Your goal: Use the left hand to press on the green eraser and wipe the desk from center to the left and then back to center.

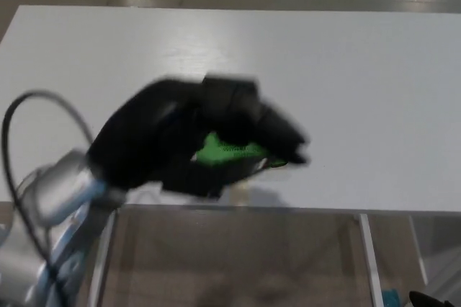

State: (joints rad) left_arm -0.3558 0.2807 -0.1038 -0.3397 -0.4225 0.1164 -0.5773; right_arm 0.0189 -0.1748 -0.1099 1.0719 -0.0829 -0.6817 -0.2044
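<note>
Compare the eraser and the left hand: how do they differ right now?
The eraser is bright green; the left hand is black. The eraser is small and mostly hidden; the hand is far bulkier and covers it. The eraser lies low near the desk; the hand sits over it. Only the hand is motion-blurred; both are near the desk's front edge.
</note>
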